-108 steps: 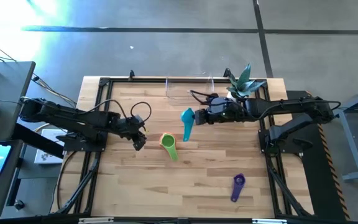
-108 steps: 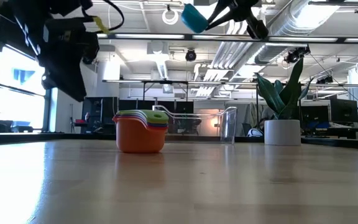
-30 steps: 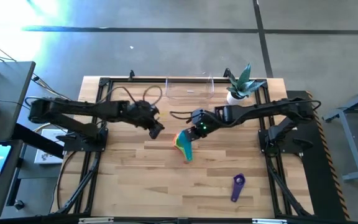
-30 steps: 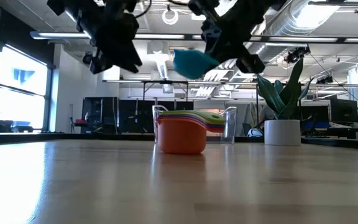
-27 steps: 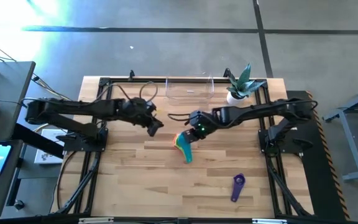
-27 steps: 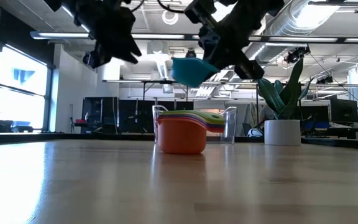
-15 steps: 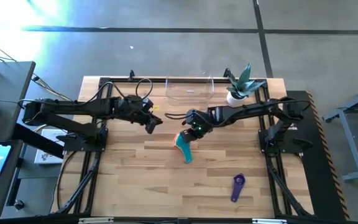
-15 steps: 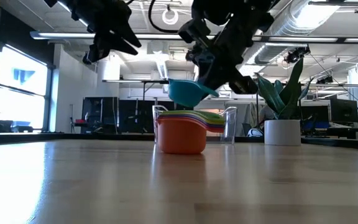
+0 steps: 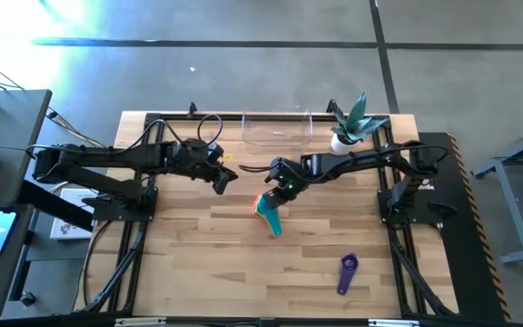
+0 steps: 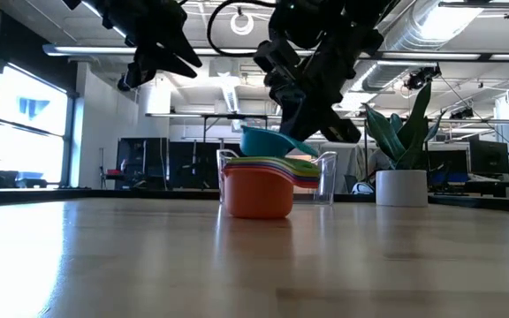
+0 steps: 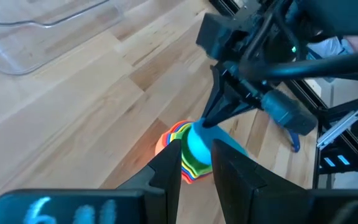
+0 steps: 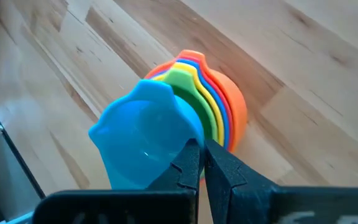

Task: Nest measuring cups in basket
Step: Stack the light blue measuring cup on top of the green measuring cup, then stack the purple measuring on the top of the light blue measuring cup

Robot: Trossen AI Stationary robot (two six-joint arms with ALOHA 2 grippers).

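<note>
The right gripper [image 12: 201, 163] is pinching the light, stiff, slippery-looking teal cup [image 12: 146, 140] by its rim over the table-centre stack [image 9: 267, 207], while at nine o'clock the left gripper [image 11: 196, 163] is hanging narrowly parted, empty.

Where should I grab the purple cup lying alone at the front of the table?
Take the purple cup by its flat handle, coming straight down from above. It lies flat and alone on the wood, bowl toward the far side, handle toward the near edge. Close across the handle's narrow width, probably with the right gripper once free.
</note>
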